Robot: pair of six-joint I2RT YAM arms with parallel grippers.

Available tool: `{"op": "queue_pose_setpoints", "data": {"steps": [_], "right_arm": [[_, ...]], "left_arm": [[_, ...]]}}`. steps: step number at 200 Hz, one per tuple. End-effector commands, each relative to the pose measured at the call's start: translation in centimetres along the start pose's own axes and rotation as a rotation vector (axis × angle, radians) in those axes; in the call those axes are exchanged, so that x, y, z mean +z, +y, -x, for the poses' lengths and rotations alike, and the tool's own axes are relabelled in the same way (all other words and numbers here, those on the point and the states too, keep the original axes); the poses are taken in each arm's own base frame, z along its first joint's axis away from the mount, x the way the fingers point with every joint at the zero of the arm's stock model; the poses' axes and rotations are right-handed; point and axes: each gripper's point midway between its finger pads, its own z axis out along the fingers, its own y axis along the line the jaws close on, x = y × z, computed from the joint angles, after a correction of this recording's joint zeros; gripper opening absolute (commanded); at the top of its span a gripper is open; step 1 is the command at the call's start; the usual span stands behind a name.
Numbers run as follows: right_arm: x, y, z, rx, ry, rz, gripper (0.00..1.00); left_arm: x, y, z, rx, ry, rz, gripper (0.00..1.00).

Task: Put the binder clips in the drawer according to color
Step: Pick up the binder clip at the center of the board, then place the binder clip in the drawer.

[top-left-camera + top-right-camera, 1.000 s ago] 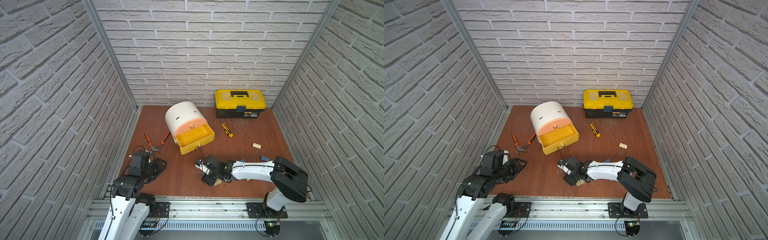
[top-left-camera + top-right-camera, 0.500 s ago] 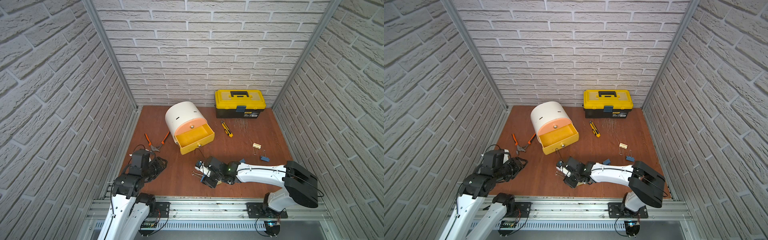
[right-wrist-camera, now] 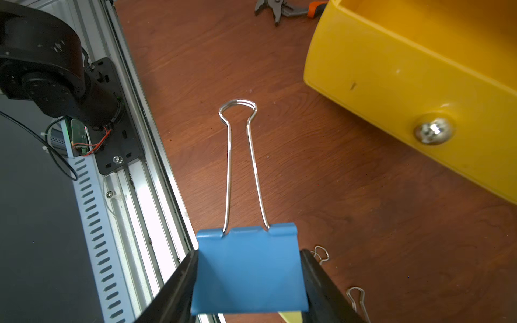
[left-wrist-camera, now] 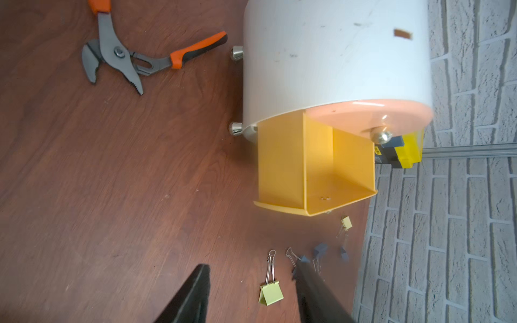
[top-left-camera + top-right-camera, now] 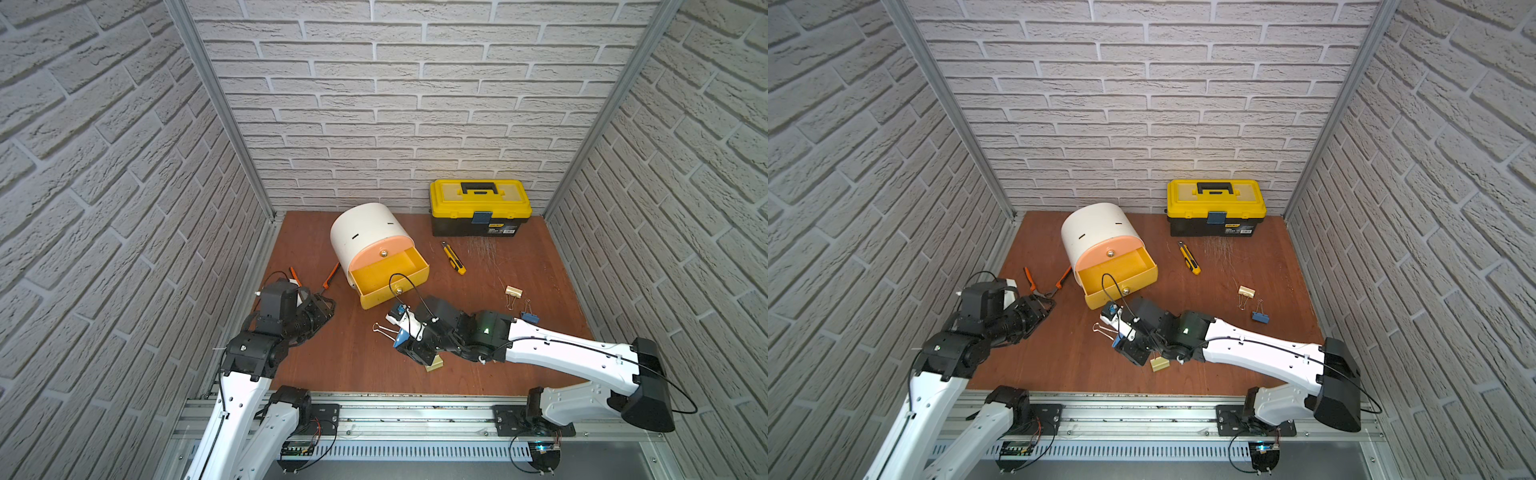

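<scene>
My right gripper (image 3: 248,253) is shut on the body of a blue binder clip (image 3: 249,268), whose silver handles point forward. In both top views this gripper (image 5: 405,340) hovers low in front of the drawer (image 5: 365,232), a white round-topped cabinet. Its yellow drawer (image 5: 388,274) stands pulled out and looks empty, under a shut peach front. One pale yellow clip (image 5: 434,365) lies under the right wrist. Another pale yellow clip (image 5: 514,291) and a blue clip (image 5: 530,318) lie to the right. My left gripper (image 4: 251,265) is open and holds nothing, left of the cabinet (image 5: 322,307).
A yellow-black toolbox (image 5: 480,205) stands at the back wall, with a utility knife (image 5: 454,258) in front of it. Orange-handled pliers (image 5: 328,278) lie between the left gripper and the cabinet. Brick walls close three sides, and a metal rail (image 5: 415,409) runs along the front.
The right arm's elbow has swung out to the right and lower, while its gripper stays in front of the yellow drawer with its jaws narrowed onto the blue clip. The left arm has risen a little.
</scene>
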Motion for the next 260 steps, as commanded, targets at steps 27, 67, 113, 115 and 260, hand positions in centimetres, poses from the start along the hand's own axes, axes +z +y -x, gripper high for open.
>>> {"op": "queue_pose_setpoints", "data": {"steps": [27,67,113,115,260], "right_arm": [[-1.6,-2.4,5.3,-0.021,-0.069,-0.118,0.39],[-1.5,-6.0,8.4,0.026,-0.097,-0.194,0.39],[-1.3,-10.7,9.8,0.093,-0.097,-0.269,0.38],[-1.3,-10.9,9.8,0.097,-0.097,-0.272,0.38],[-0.2,-19.9,7.6,0.322,-0.055,-0.390,0.39]], "left_arm": [[0.1,-4.3,2.9,0.080,-0.040,-0.076,0.55],[0.7,-6.0,3.6,0.103,-0.018,-0.096,0.55],[1.4,-7.3,3.8,0.123,-0.001,-0.108,0.55],[1.5,-7.3,3.7,0.125,0.001,-0.108,0.55],[2.2,-6.8,2.6,0.127,0.041,-0.102,0.55]]}}
